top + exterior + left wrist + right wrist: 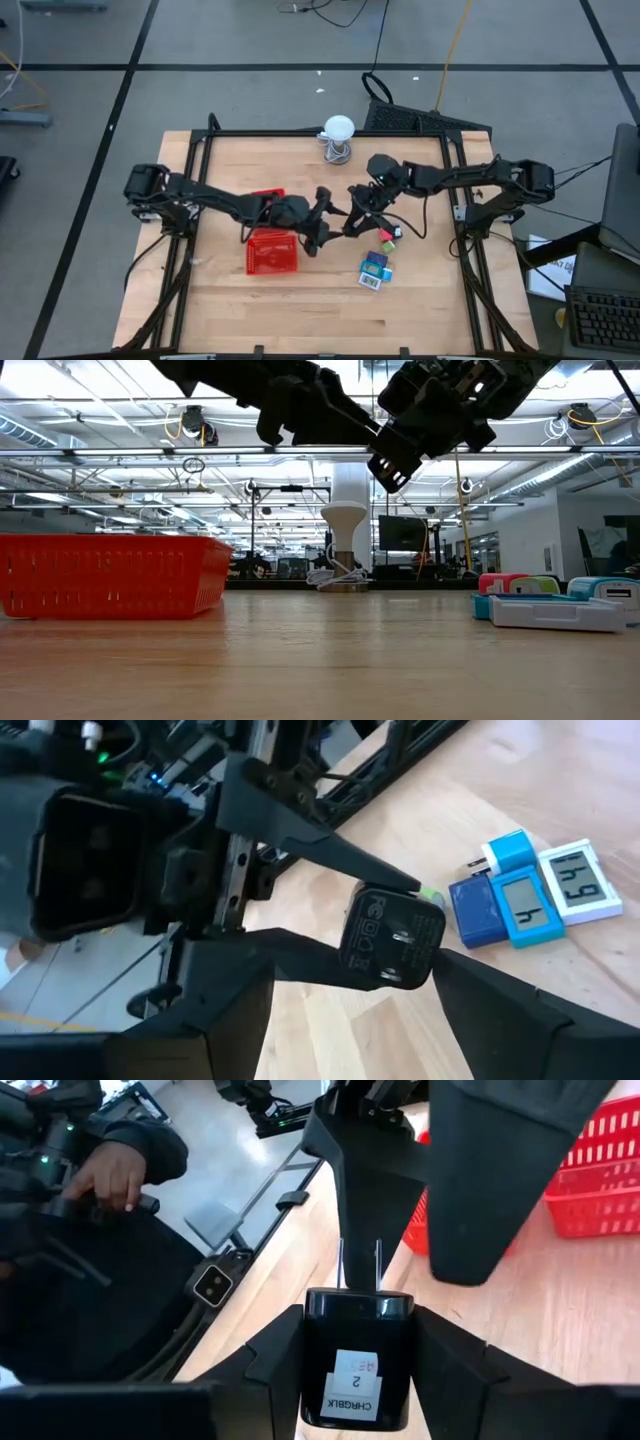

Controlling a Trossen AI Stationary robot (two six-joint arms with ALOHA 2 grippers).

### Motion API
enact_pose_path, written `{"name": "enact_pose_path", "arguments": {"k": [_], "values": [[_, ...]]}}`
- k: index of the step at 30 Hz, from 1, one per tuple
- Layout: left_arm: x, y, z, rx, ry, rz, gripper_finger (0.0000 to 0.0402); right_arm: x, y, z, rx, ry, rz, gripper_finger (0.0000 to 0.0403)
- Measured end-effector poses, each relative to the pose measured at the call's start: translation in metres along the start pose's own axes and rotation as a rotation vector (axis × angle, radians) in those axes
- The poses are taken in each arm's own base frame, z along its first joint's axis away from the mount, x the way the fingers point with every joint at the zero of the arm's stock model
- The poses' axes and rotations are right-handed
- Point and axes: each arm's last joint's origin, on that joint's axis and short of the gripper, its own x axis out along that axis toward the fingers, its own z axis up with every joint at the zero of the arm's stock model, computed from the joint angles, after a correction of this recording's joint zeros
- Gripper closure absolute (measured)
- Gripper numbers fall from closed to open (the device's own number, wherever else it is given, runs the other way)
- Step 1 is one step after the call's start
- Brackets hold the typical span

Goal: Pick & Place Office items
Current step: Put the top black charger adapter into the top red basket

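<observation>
High view: the left gripper point(322, 222) and the right gripper point(357, 212) meet above the middle of the wooden table point(220, 300), beside a red mesh tray point(272, 251). A cluster of small office items point(379, 262), teal-blue and white among them, lies on the table just right of the grippers. A white lamp with a coiled cord point(338, 138) sits near the far edge.

Low view: both arms hang above the tabletop, clear of it. The red tray point(110, 574) stands at left; the small items point(555, 600) lie at right.

Left wrist view: a black plug adapter point(392, 937) with two metal prongs is pinched between dark fingers point(290, 960). Small blue and white display units point(530, 892) rest on the wood beyond.

Right wrist view: the right gripper point(356, 1355) is closed on the black adapter point(357, 1355), its prongs pointing away and a white label facing the camera. The left gripper's fingers point(500, 1170) are spread and stand close before the prongs. A person's hand point(110, 1172) shows beyond the table.
</observation>
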Motion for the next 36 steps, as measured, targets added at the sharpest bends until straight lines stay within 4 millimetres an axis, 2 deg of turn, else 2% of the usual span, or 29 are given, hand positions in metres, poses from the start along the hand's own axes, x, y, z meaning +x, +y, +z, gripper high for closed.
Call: {"name": "enact_pose_path", "arguments": {"k": [12, 26, 30, 36], "values": [[0.001, 0.006, 0.000, 0.056, -0.033, 0.015, 0.0160, -0.021, -0.017, 0.009, -0.004, -0.089, -0.064, 0.0265], [0.002, 0.015, -0.007, 0.050, -0.032, 0.010, 0.0163, -0.010, -0.007, 0.009, -0.002, -0.077, -0.023, 0.0265], [0.002, 0.014, -0.007, 0.051, -0.065, -0.026, 0.0187, -0.010, -0.007, 0.008, 0.012, -0.064, -0.017, 0.0265], [0.002, 0.012, -0.005, 0.049, -0.078, -0.042, 0.0252, -0.009, -0.006, 0.006, 0.015, -0.049, -0.006, 0.0265]]}}
